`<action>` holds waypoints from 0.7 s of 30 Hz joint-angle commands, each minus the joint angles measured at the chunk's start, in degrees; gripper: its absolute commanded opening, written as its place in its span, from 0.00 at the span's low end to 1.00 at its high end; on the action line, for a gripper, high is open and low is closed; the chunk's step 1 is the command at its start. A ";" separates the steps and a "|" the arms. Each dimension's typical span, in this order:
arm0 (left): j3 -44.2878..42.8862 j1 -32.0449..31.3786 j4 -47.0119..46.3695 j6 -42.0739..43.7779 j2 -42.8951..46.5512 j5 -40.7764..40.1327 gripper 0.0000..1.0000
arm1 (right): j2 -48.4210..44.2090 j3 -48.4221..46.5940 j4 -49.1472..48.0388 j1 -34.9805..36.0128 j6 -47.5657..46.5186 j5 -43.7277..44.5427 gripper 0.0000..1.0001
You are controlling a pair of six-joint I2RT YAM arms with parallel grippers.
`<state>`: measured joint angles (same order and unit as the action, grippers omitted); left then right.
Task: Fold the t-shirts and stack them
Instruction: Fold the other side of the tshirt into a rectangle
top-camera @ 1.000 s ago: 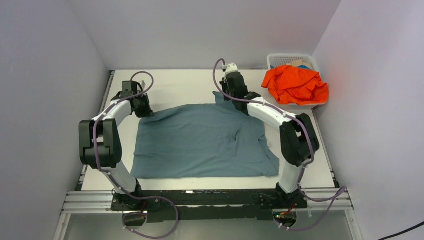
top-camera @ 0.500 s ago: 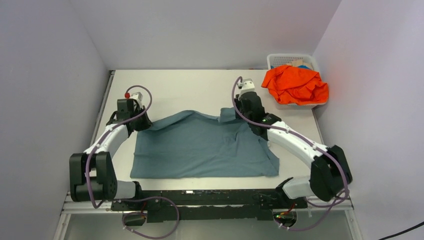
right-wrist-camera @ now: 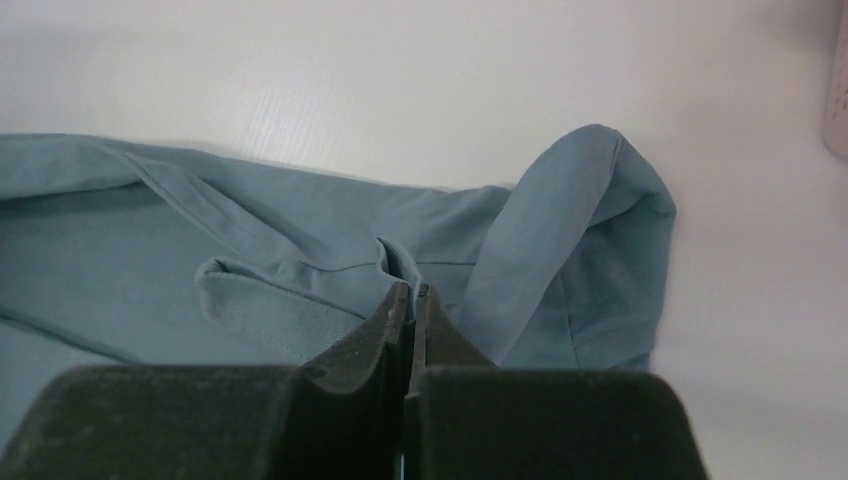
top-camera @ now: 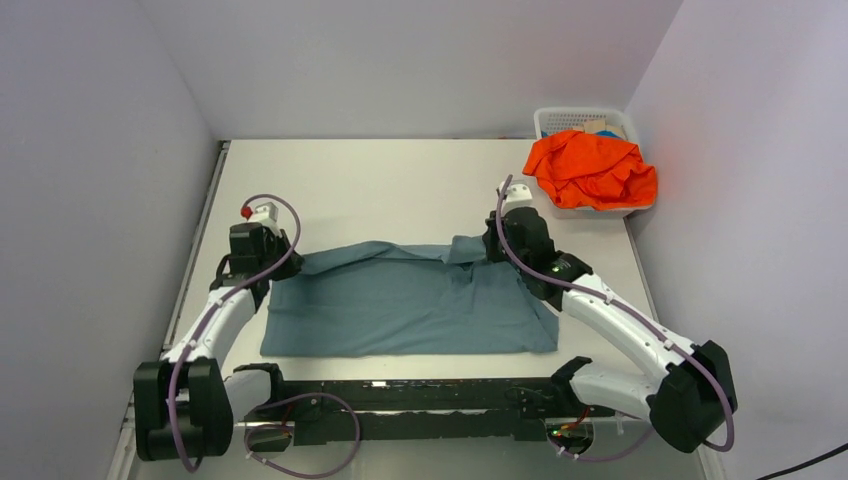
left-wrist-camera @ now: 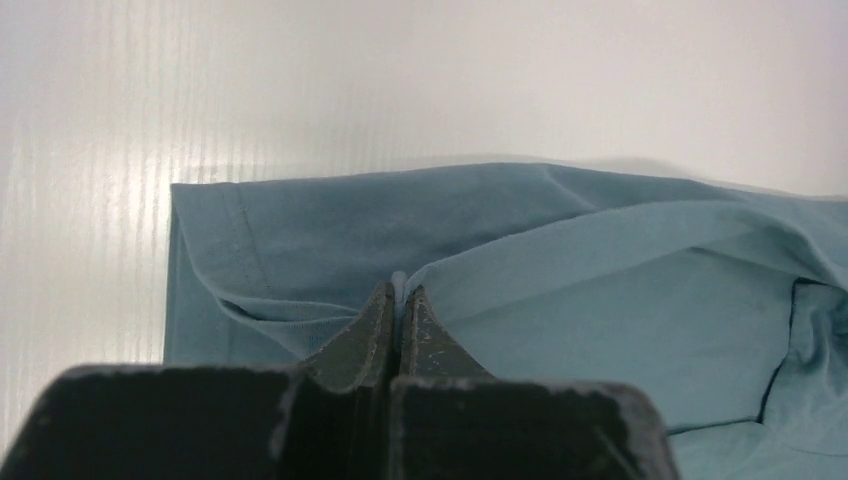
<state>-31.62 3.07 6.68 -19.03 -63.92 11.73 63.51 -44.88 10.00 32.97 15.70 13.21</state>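
The slate blue-grey t-shirt (top-camera: pixel 400 310) lies across the table's near half, its far edge lifted and drawn toward me. My left gripper (top-camera: pixel 268 258) is shut on the shirt's far left edge; in the left wrist view (left-wrist-camera: pixel 401 290) a pinch of cloth (left-wrist-camera: pixel 560 260) shows between the closed jaws. My right gripper (top-camera: pixel 497 250) is shut on the far right edge, with a sleeve (right-wrist-camera: pixel 580 250) hanging beside the jaws (right-wrist-camera: pixel 410 292). The bright orange t-shirt (top-camera: pixel 590 170) lies crumpled at the back right.
A white mesh basket (top-camera: pixel 560 120) stands at the back right corner under the orange shirt. Grey walls close in left, back and right. The table's far half (top-camera: pixel 400 190) is bare white surface.
Both grippers have pulled the shirt's far edge toward the near side, folding it over the lower part. Both arms have drawn back and risen slightly.
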 commanded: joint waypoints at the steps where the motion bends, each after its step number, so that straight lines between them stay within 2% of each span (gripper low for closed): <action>1: 2.52 0.00 -3.95 -1.71 5.27 -3.26 0.00 | -2.64 1.51 2.33 0.51 1.43 -1.97 0.00; 9: 6.54 -0.04 -4.36 -4.66 8.13 -5.89 0.00 | -5.64 4.47 6.13 0.58 1.57 -0.39 0.00; 11: 7.29 -0.04 -3.79 -5.32 8.94 -7.28 0.07 | -6.25 5.19 6.97 0.59 2.33 -0.22 0.00; 12: 7.84 0.00 -3.70 -5.91 9.28 -7.48 0.13 | -6.38 5.69 6.97 0.60 3.03 -0.58 0.00; 17: 10.37 -0.05 -3.18 -9.64 12.29 -7.21 0.20 | -7.60 9.07 8.45 0.68 7.66 -4.83 0.09; 18: 10.76 0.00 -2.10 -10.74 13.60 -8.48 0.27 | -8.43 9.47 10.20 0.79 8.95 -5.10 0.13; 19: 10.96 -0.04 0.20 -12.35 15.60 -10.96 0.41 | -9.50 9.62 12.67 0.90 10.09 -5.57 0.21; 20: 10.99 -0.06 3.40 -14.46 18.16 -14.31 0.62 | -10.83 9.48 15.68 1.06 11.05 -5.94 0.34; 21: 11.15 -0.08 5.99 -15.65 21.28 -16.49 0.70 | -12.56 9.14 19.64 1.25 12.34 -5.93 0.43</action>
<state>-20.88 3.01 6.35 -27.77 -50.83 3.88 56.34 -35.48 20.14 33.54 22.55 9.37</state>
